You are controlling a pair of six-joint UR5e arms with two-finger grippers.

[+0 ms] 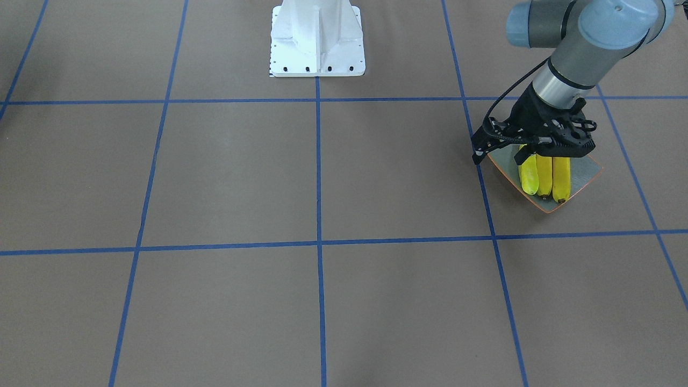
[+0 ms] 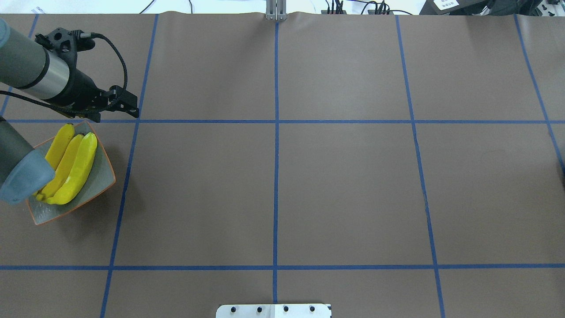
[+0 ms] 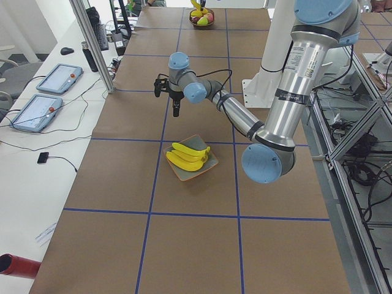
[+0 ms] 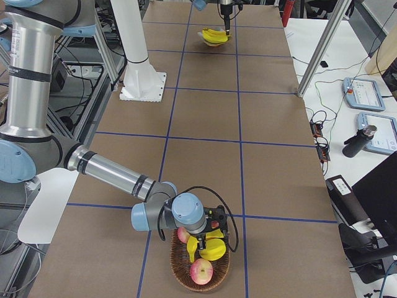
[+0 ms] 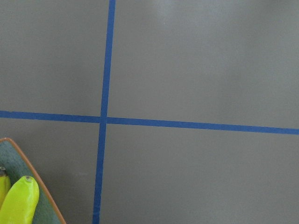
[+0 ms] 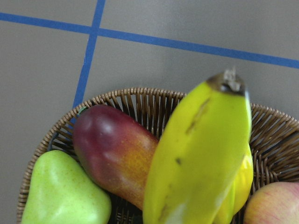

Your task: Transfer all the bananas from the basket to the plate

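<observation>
On the brown table [image 4: 205, 118], the near right claw [image 4: 209, 228] hangs over the wicker basket [image 4: 180, 276] by a banana [image 6: 201, 154]. Its grip cannot be told. Far off, three bananas [image 2: 75, 168] lie side by side on the plate [image 2: 99, 185], saving room. The left claw [image 3: 176, 110] hovers by the plate's end, empty and wide open.

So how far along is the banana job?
Done: three bananas lie side by side on the plate. In hand: the right gripper is at the basket over a fourth banana; grip unclear. Left: carrying that one to the plate.
</observation>
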